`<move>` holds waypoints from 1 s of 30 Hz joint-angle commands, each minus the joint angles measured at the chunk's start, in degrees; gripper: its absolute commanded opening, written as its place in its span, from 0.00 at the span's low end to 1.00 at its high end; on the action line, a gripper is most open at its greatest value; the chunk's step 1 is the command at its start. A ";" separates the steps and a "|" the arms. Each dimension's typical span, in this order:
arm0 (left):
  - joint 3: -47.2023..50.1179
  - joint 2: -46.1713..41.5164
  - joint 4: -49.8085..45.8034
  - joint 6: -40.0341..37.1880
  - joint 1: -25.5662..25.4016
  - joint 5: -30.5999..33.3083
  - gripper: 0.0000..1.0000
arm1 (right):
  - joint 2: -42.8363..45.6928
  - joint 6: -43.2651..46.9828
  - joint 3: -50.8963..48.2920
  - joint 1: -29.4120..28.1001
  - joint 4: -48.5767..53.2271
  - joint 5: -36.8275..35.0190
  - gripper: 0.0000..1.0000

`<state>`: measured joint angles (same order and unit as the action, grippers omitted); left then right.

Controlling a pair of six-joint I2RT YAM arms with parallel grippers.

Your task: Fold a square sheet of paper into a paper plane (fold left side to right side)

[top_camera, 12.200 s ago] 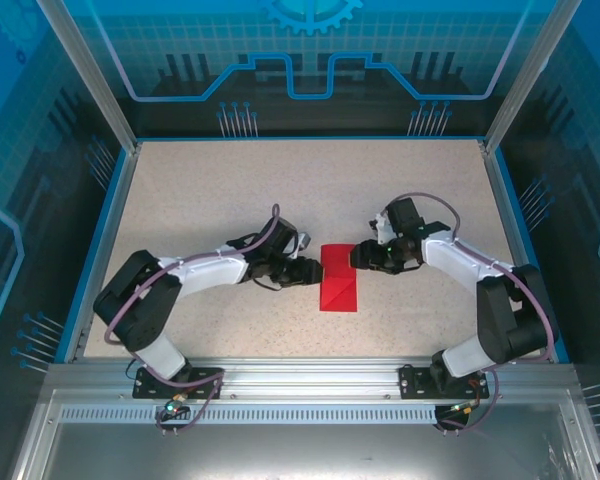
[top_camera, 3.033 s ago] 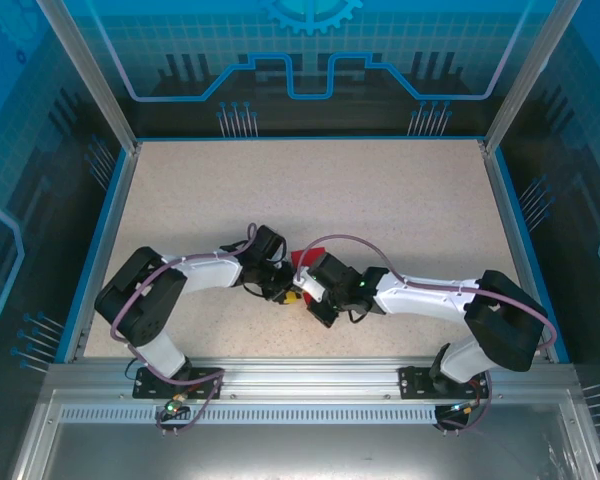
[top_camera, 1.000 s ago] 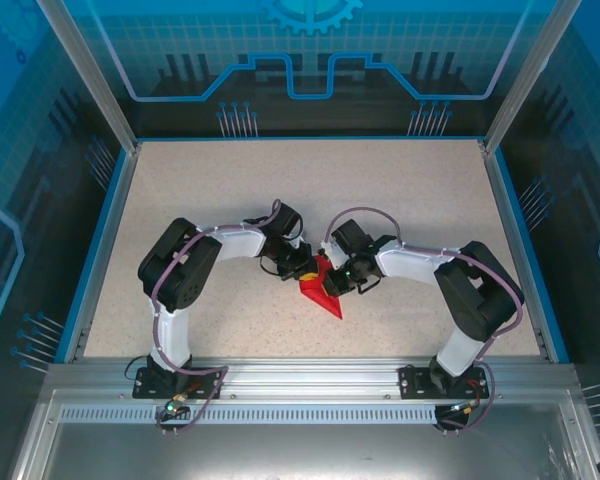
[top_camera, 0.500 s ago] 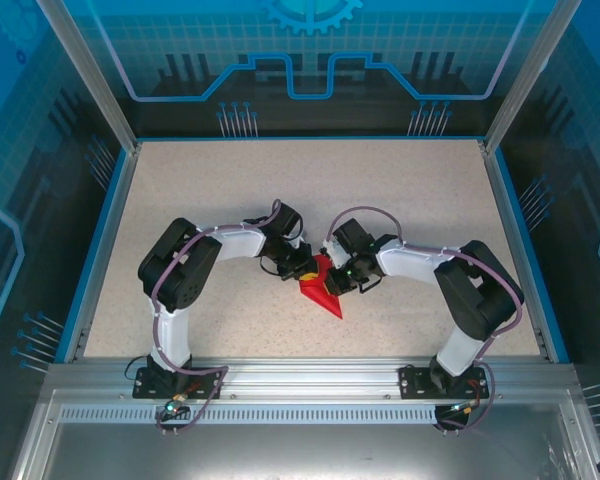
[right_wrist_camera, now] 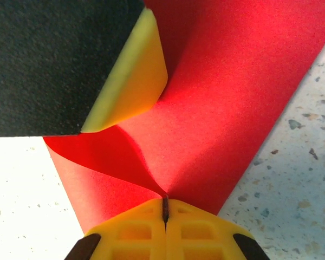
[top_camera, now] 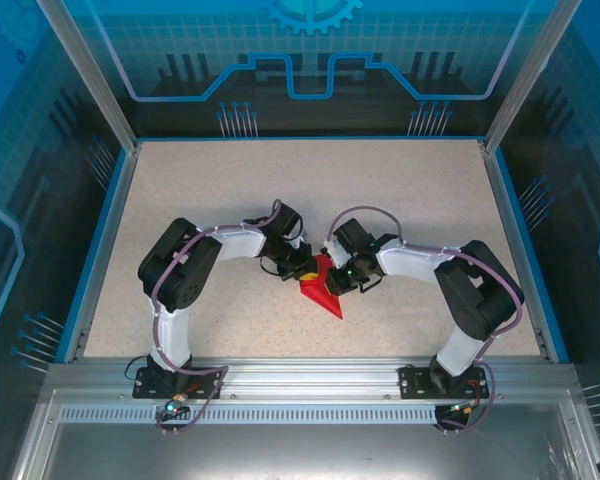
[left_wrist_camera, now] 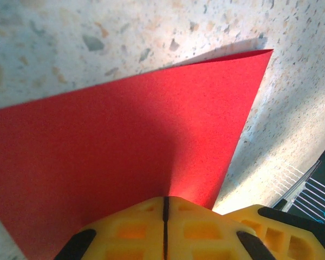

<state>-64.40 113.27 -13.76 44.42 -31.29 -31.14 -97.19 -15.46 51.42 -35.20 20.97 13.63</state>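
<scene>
The square sheet of paper lies mid-table as a bright red pointed triangle, its tip toward the near edge. The paper plane as such is out of view. My left gripper sits at the sheet's upper left edge. Its yellow fingertips are shut on the red paper. My right gripper is at the upper right, close beside the left one. It is shut on a raised curl of the paper. One left finger presses the sheet just ahead of it.
The speckled beige table is bounded by a blue rim and clear panels at the sides and back. An aluminium rail with the arm bases runs along the near edge. Both forearms arch inward over the middle.
Nothing has moved over the last second. Before that, both grippers shifted from nearer the front edge up to the middle, and the paper went from a flat rectangle to a pointed triangle.
</scene>
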 commanded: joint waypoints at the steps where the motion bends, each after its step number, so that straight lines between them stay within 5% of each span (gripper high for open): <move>1: 1.89 2.21 -2.95 -1.00 -0.86 2.82 0.08 | -0.99 -0.44 1.34 0.88 1.35 -0.43 0.00; 30: 3.12 2.03 -1.89 -0.47 -0.85 2.93 0.08 | 1.73 -0.09 1.14 1.00 2.22 0.51 0.00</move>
<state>-63.77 113.25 -12.53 44.45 -31.31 -31.22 -97.19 -15.46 51.48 -35.18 21.61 13.72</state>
